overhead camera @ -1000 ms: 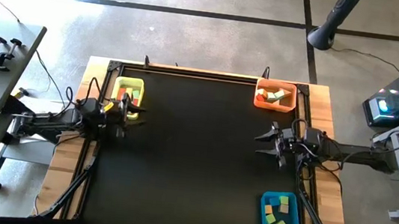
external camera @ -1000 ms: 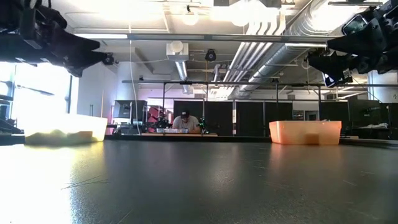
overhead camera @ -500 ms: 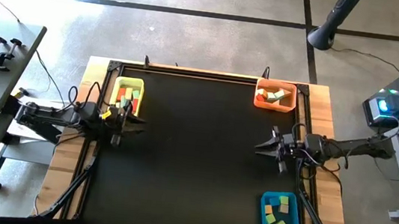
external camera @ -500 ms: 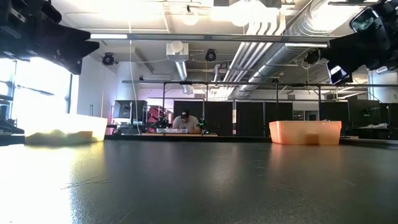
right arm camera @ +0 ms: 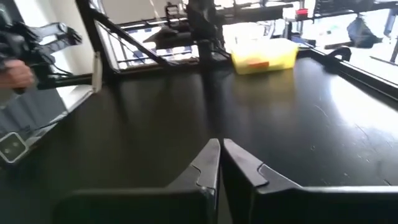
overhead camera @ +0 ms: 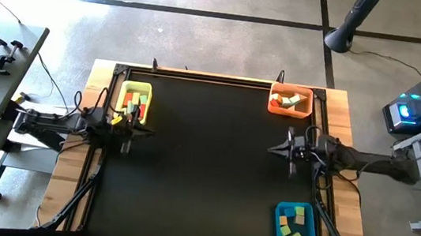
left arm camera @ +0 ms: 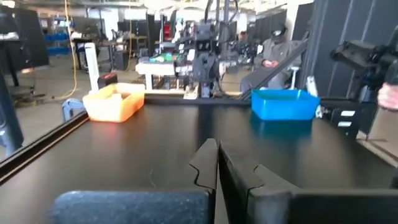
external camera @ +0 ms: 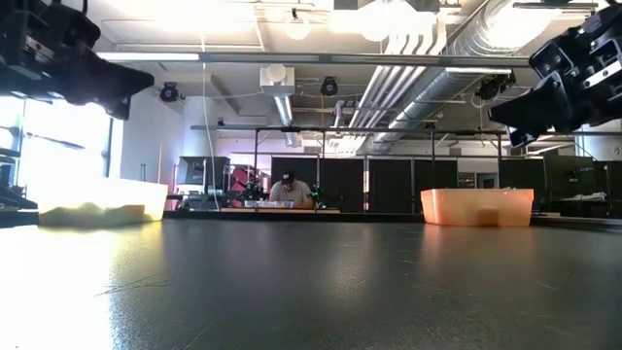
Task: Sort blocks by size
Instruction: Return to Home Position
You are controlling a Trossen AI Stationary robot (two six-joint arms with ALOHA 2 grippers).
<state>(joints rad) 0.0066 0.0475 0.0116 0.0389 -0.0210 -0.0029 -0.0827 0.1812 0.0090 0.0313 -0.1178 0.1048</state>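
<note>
The blocks lie in three bins at the edges of the black mat. Some are in the yellow bin (overhead camera: 135,98) at the far left, some in the orange bin (overhead camera: 290,100) at the far right, and green, yellow and orange ones (overhead camera: 296,227) in the blue bin (overhead camera: 295,231) at the near right. My left gripper (overhead camera: 139,129) hovers shut above the mat just near of the yellow bin, holding nothing. My right gripper (overhead camera: 273,150) hovers shut above the mat between the orange and blue bins, also holding nothing. Both wrist views show the fingers closed together (left arm camera: 216,155) (right arm camera: 220,152).
The mat (overhead camera: 205,165) between the two grippers is bare. Black rails (overhead camera: 102,161) run along its left and right sides. A person (external camera: 289,191) sits far off in the room behind the table. A hand (left arm camera: 388,96) shows beyond the table's edge.
Both grippers have shut, from wide open to fingertips together. My left gripper has drawn off the yellow bin's near end toward the table's near edge. My right gripper has stayed nearly in place over the mat.
</note>
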